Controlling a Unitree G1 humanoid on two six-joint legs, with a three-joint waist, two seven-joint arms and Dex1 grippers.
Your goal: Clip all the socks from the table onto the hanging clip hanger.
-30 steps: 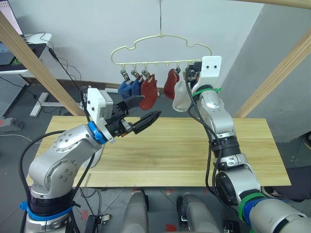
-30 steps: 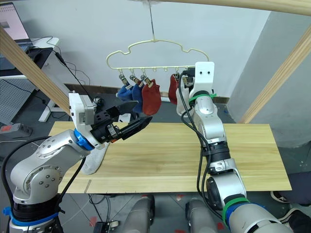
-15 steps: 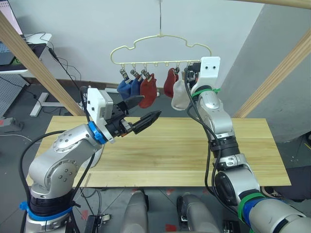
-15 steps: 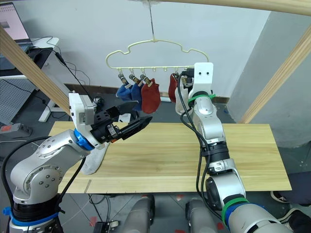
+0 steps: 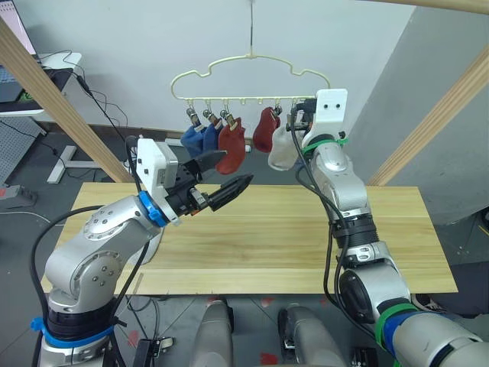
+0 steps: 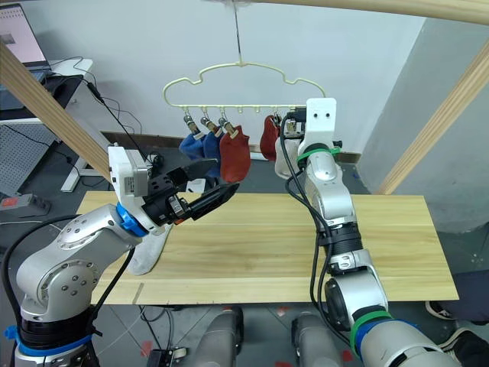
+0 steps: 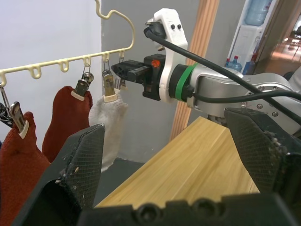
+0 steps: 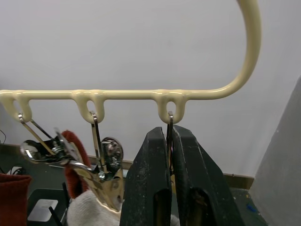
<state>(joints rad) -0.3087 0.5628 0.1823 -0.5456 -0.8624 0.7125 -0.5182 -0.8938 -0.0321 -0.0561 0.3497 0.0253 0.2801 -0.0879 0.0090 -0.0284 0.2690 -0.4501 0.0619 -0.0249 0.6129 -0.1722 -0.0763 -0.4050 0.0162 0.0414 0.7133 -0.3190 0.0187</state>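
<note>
I count two blue socks (image 5: pixel 197 138), two rust red socks (image 5: pixel 231 145), two grey socks (image 5: pixel 282 151), one clip hanger (image 5: pixel 250 69).

This looks like a robotics lab or test room. A plain plank desk (image 5: pixel 252 237) stands inside a bare wooden pole frame (image 5: pixel 53 99) on a grey floor, with a white workstation (image 5: pixel 46 65) trailing black cables (image 5: pixel 99 103) against the white wall, and water-cooler bottles (image 7: pixel 257 12) beyond.

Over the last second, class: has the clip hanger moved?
Yes. The clip hanger has swung slightly toward the robot's left, judged against the table, with the right gripper shut on its end clip.
</note>
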